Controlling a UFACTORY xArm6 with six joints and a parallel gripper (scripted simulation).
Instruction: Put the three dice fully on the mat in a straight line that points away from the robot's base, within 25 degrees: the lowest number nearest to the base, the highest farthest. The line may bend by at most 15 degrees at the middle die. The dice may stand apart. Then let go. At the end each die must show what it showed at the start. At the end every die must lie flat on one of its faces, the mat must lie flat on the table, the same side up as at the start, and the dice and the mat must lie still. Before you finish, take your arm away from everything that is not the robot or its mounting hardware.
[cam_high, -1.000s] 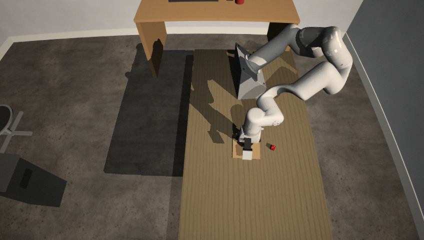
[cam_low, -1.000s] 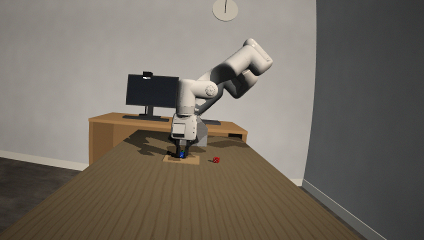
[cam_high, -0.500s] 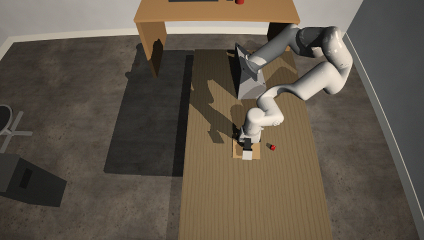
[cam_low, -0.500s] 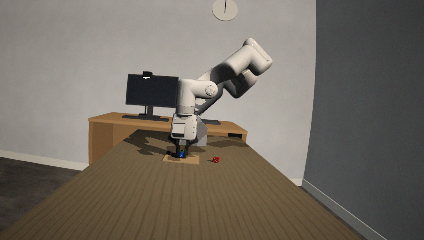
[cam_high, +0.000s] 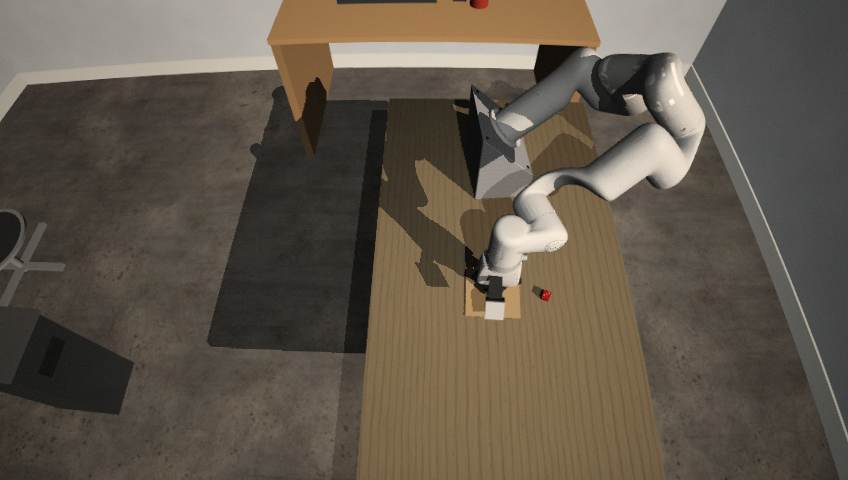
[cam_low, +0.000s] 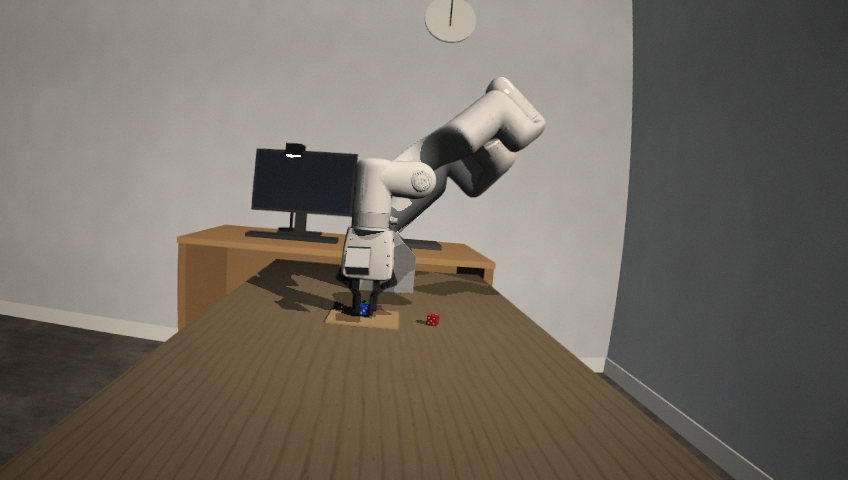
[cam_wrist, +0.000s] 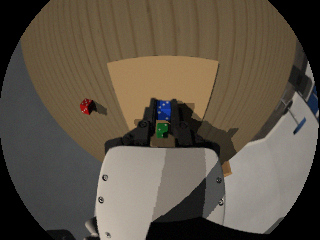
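The tan mat (cam_high: 512, 308) (cam_low: 380, 322) (cam_wrist: 135, 82) lies flat on the table. My gripper (cam_low: 364, 310) (cam_wrist: 163, 106) points down over it, shut on the blue die (cam_low: 363, 309) (cam_wrist: 164, 111), with one finger on each side. The blue die's upper face shows several pips. Whether it touches the mat is hard to tell. The green die (cam_wrist: 162, 130) is just behind it, nearer the base, with a small gap; its upper face seems to show two pips. The red die (cam_high: 545, 295) (cam_low: 432, 320) (cam_wrist: 86, 106) lies on the table beside the mat, several pips on top. The arm hides the blue and green dice in the top view.
The wooden table (cam_high: 505, 404) (cam_low: 357, 404) extends beyond the mat, away from the base. The robot's base block (cam_high: 502, 175) stands at the back of the table. A desk (cam_high: 434, 23) (cam_low: 452, 252) with a monitor (cam_low: 303, 181) is behind it.
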